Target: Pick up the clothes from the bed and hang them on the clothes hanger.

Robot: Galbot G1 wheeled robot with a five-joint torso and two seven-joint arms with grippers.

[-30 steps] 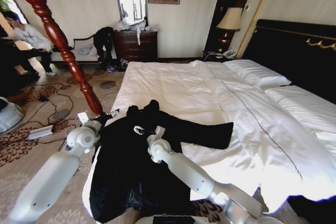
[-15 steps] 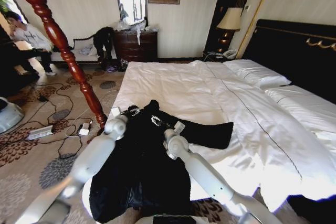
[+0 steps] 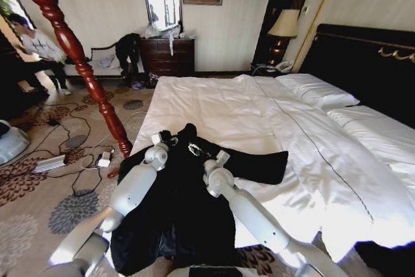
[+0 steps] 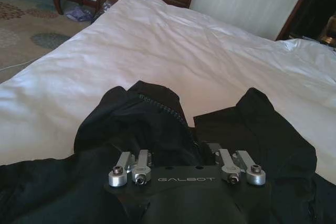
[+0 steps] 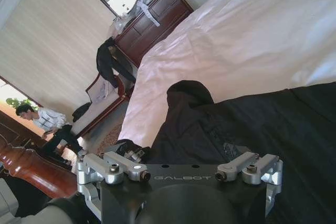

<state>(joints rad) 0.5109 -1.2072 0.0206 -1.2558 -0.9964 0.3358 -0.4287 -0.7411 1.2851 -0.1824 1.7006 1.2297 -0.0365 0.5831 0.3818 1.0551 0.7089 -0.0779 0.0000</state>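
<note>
Black coat (image 3: 175, 205) spread flat on the near corner of the white-duveted bed (image 3: 259, 121), 1 sleeve stretched right. Left tool (image 3: 167, 141) and right tool (image 3: 196, 150) both pressed into the collar folds, right fingers in plain view, still open, left grip impossible to tell. Reddish-brown wooden hanger stand (image 3: 78, 56) upright on the carpet, just left of the bed.
</note>
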